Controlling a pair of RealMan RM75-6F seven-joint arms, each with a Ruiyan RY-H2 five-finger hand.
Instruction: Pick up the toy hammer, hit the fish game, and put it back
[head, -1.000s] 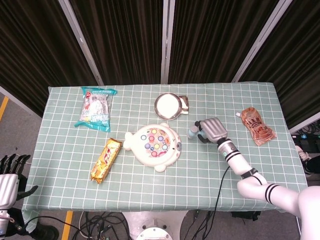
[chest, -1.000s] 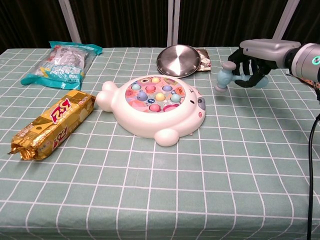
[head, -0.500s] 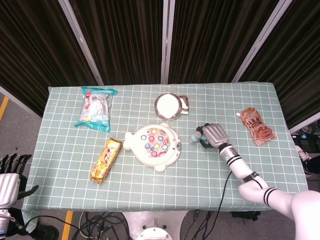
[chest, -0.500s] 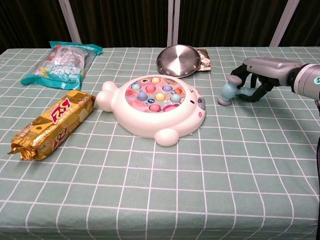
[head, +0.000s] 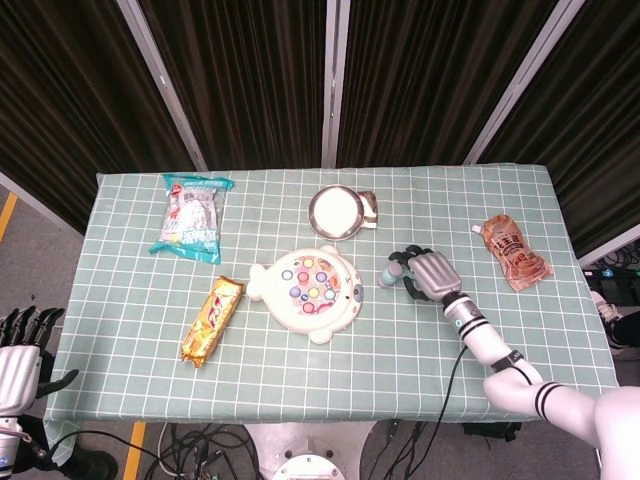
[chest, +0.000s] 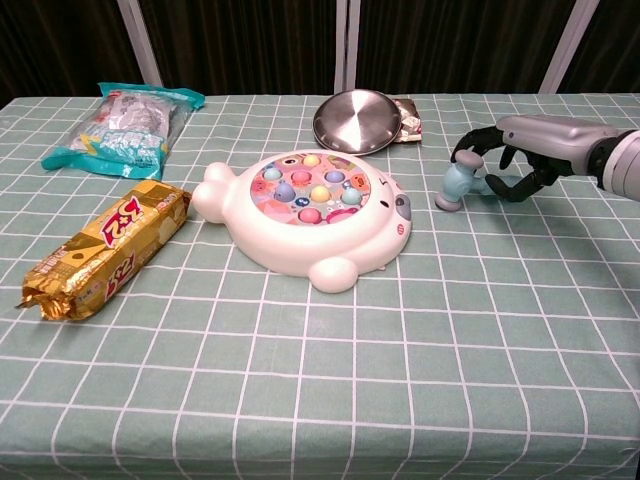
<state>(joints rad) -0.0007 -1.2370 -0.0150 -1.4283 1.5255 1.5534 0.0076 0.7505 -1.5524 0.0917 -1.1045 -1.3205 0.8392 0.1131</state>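
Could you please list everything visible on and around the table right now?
Table: one, green-and-white checked cloth.
Fish game: one, white with coloured fish, centre.
Toy hammer: one, pale blue, right of the fish game, head on the cloth.
Metal plate: one, silver, behind the fish game.
Small packet: one, dark, tucked beside the plate.
Snack bar: one, gold wrapper, near left.
Snack bag: one, teal and white, far left.
Pouch: one, reddish-brown, far right.
Right hand: fingers opened around the hammer's handle.
Left hand: off the table's left edge, holding nothing.
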